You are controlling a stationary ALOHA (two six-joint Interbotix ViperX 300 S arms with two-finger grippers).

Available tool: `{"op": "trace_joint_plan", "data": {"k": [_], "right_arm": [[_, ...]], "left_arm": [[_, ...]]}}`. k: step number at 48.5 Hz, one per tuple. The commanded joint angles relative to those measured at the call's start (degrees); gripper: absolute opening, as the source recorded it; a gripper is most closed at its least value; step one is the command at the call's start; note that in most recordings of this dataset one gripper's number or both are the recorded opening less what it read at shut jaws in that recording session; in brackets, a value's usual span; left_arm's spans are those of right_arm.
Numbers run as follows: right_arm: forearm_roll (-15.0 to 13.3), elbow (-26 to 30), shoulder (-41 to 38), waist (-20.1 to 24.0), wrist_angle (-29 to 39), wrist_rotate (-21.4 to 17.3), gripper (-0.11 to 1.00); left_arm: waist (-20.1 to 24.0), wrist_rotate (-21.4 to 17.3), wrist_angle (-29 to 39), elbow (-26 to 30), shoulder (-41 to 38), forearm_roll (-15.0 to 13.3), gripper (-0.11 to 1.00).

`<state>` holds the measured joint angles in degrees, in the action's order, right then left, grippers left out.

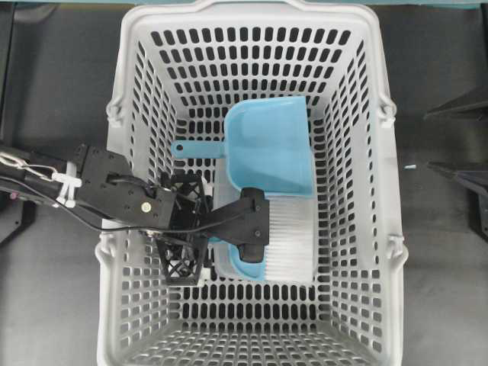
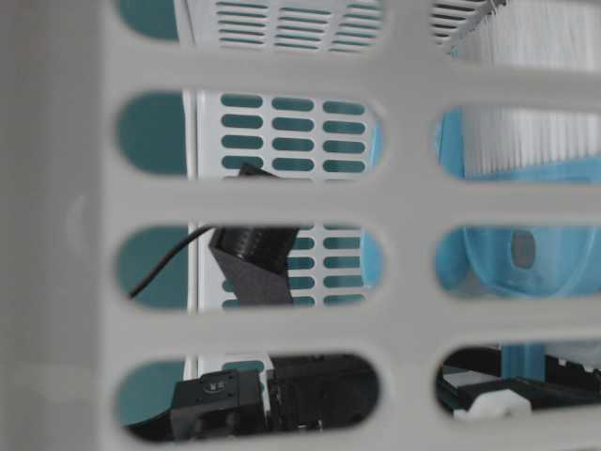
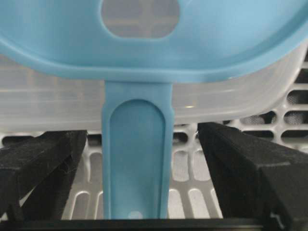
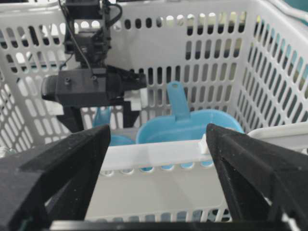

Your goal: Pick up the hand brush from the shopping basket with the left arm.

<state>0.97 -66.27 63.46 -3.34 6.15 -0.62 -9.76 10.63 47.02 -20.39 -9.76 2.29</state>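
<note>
The hand brush [image 1: 290, 238] lies in the shopping basket [image 1: 114, 160], white bristles to the right, light-blue head [image 3: 144, 53] with its slot toward the left arm [image 1: 114, 191]. My left gripper [image 3: 142, 132] is open and straddles the brush's thin handle [image 3: 137, 168], with a gap on each side and neither finger touching it. From above, the arm's camera block hides most of the handle. The table-level view shows the bristles [image 2: 526, 141] through the basket wall. My right gripper [image 4: 156, 139] stands open outside the basket, empty, facing its rim.
A light-blue dustpan [image 1: 268, 146] lies just behind the brush, handle [image 1: 194, 149] pointing left. The basket's slotted walls [image 4: 216, 38] rise close around the left arm. A clear lidded box [image 3: 48, 106] lies under the brush head.
</note>
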Motion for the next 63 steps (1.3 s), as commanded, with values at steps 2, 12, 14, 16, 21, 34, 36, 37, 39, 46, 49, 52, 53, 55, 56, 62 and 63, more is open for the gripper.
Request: {"op": "trace_joint_plan", "data": {"k": [2,12,14,16,21,34,36,37,39,46,49,52,53,55,56,62,63], "right_arm": [[0.26,0.35,-0.26,0.09,-0.53,-0.09,0.77],[0.26,0.00,-0.26,0.00,-0.62,-1.76,0.77],[0.26,-0.26,-0.26,0.09,-0.53,-2.11,0.77],[0.26,-0.26,-0.26,0.00,-0.53,-2.55,0.77],[0.26,-0.35,-0.26,0.09,-0.70,-2.90,0.77],[0.26,-0.53,-0.26,0.00,-1.58,-2.99,0.77],[0.18,-0.62,-0.26,0.09,-1.67,-2.99,0.77],[0.26,-0.62,-0.26,0.09,-1.67,-2.99,0.77],[0.26,-0.62,-0.26,0.00,-1.67,-2.99,0.77],[0.18,-0.62,-0.26,0.00,-1.67,-2.99,0.77],[0.26,-0.62,-0.26,0.00,-1.67,-3.08,0.77],[0.26,-0.62,-0.26,0.09,-1.67,-3.08,0.77],[0.26,-0.62,-0.26,0.09,-1.67,-3.08,0.77],[0.26,-0.62,-0.26,0.09,-1.67,-3.08,0.77],[0.26,-0.62,-0.26,0.09,-1.67,-3.08,0.77],[0.26,-0.62,-0.26,0.09,-1.67,-2.99,0.77],[0.26,-0.62,-0.26,0.00,-1.67,-2.99,0.77]], "left_arm": [[-0.18,-0.09,-0.18,0.09,0.62,0.26,0.89],[-0.62,-0.18,-0.18,0.09,0.70,0.26,0.63],[-0.88,-0.18,-0.09,0.09,0.70,0.26,0.48],[-0.88,-0.09,-0.09,0.18,0.70,0.26,0.36],[-0.88,-0.18,-0.09,0.09,0.88,0.26,0.23],[-0.88,-3.43,-0.35,0.18,1.14,0.26,0.23],[-0.88,-4.31,-0.35,0.53,1.32,0.26,0.23],[-0.88,-4.75,-0.35,0.62,1.58,0.26,0.23],[-0.88,-5.54,-0.26,1.05,2.02,0.26,0.23],[-0.88,-5.89,0.79,3.34,5.27,0.18,0.23],[-0.88,-5.89,2.29,5.01,7.03,0.26,0.23],[-0.62,-5.89,5.19,7.12,8.79,0.26,0.23],[-0.53,-5.89,6.42,7.82,9.32,0.26,0.23],[-0.35,-5.89,9.23,9.58,10.20,0.26,0.23],[-0.18,-5.89,11.60,11.07,10.81,0.26,0.23],[0.44,-5.80,22.15,18.54,12.39,0.26,0.23],[0.53,-5.80,23.91,20.04,12.48,0.26,0.23]]}}
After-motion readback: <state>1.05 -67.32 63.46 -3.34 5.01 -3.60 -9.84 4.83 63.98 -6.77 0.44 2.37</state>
